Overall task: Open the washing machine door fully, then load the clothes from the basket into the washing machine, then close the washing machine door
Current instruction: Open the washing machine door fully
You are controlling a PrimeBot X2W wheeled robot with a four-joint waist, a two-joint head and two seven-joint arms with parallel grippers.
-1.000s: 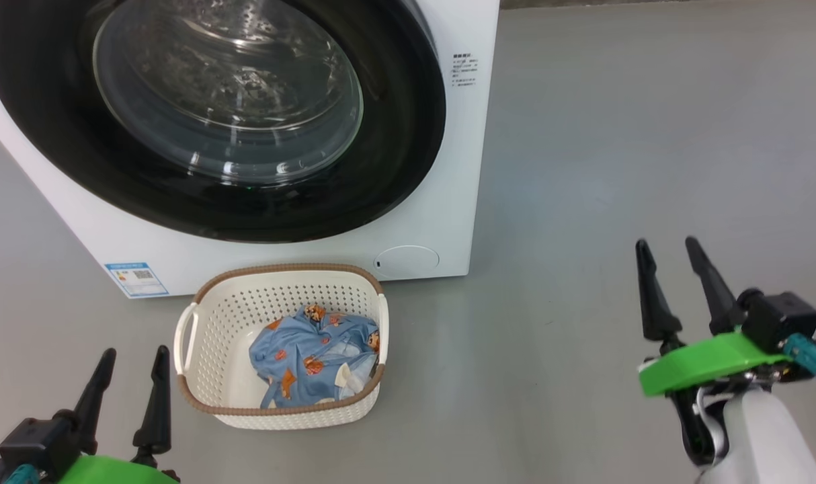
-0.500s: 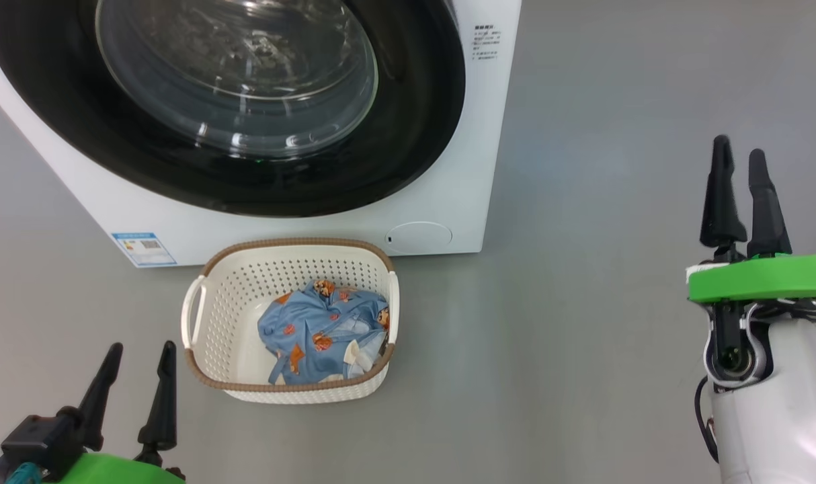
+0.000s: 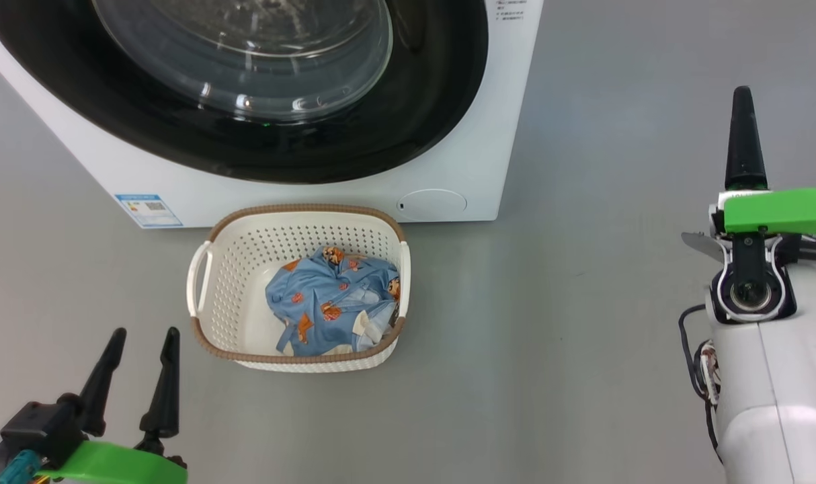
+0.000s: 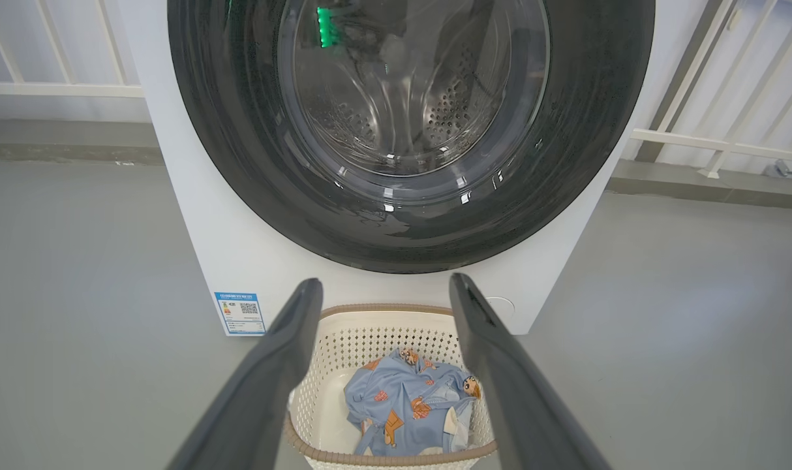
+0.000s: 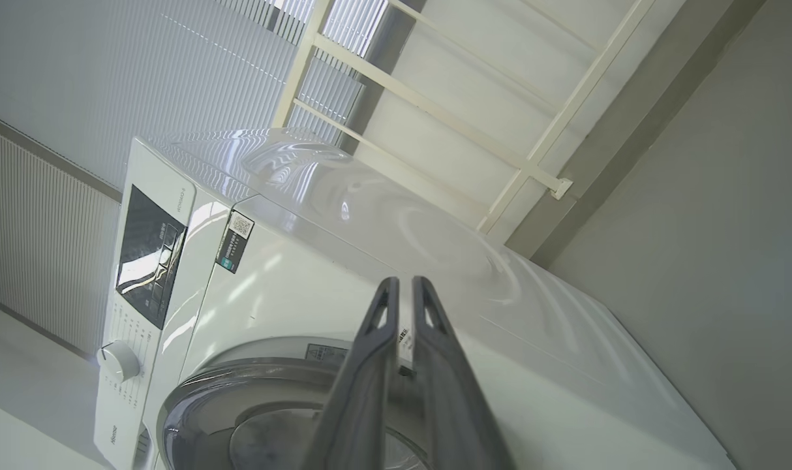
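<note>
While basket (image 3: 300, 210) fronts closed door (image 3: 421, 114), left end effector (image 3: 146, 333) spread, right end effector (image 5: 404, 282) together.

Our head camera looks steeply down onto the grey floor (image 3: 583, 323). The left gripper (image 3: 146, 331) stands at its lower left, jaws apart. The basket (image 3: 300, 210) lies just ahead and right of those jaws, the washing machine door (image 3: 441, 101) further ahead, cropped by the top edge. Our left wrist camera sits low and faces forward, near the washing machine (image 4: 239, 261): the same basket shows between its jaws, the door close beyond them. Our right wrist camera is rolled sideways and looks along the right gripper (image 5: 406, 281), jaws drawn together, at the washing machine from off its front corner. The door rim beside those jaws is shared with both other views.
</note>
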